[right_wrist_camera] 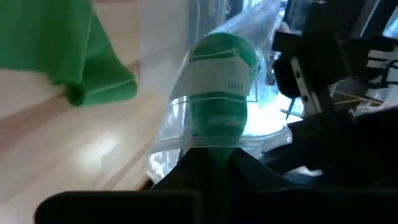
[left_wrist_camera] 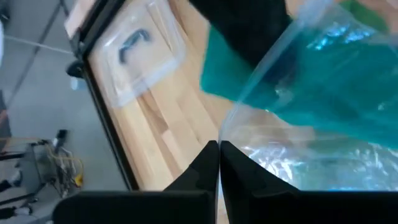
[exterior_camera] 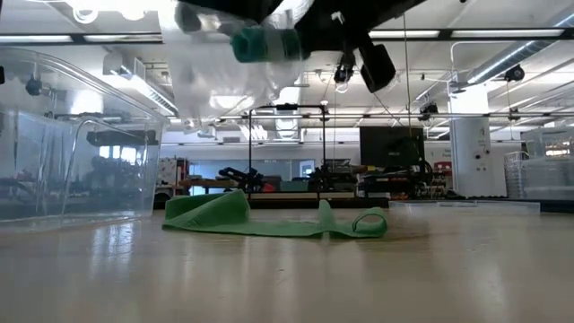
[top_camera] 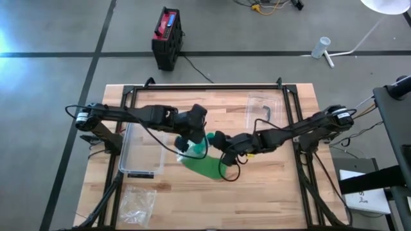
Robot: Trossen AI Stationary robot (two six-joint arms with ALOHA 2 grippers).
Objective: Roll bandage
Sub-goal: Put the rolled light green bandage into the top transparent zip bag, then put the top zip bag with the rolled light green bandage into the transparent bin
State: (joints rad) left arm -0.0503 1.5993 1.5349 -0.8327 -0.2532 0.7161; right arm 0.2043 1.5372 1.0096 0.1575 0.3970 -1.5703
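A rolled green bandage [right_wrist_camera: 217, 81] with a white label sits partly inside a clear plastic bag [exterior_camera: 224, 63], held above the table's middle. My right gripper [top_camera: 221, 144] is shut on the roll. My left gripper [top_camera: 185, 140] is shut on the bag just left of it. A loose green bandage [top_camera: 203, 165] lies unrolled and rumpled flat on the table below both grippers; it also shows in the low view [exterior_camera: 269, 220]. My left gripper pinches the clear bag by an edge [left_wrist_camera: 231, 134] between its two shut fingers. The bag is lifted clear of the table and spreads out beyond the fingers, with the green roll showing through it [left_wrist_camera: 336, 81]. My right gripper pinches the roll's near end [right_wrist_camera: 214, 134] between its two fingers, coming from the table's right side. The roll points away from the fingers, its far part wrapped by the bag's plastic [right_wrist_camera: 186, 140]. It is lifted clear of the table.
A clear plastic bin [top_camera: 141, 151] stands at the table's left, its lid [top_camera: 266, 109] lies at the far right. Another clear bag [top_camera: 138, 202] lies at the near left corner. A red and black box [top_camera: 168, 37] stands on the floor beyond the table.
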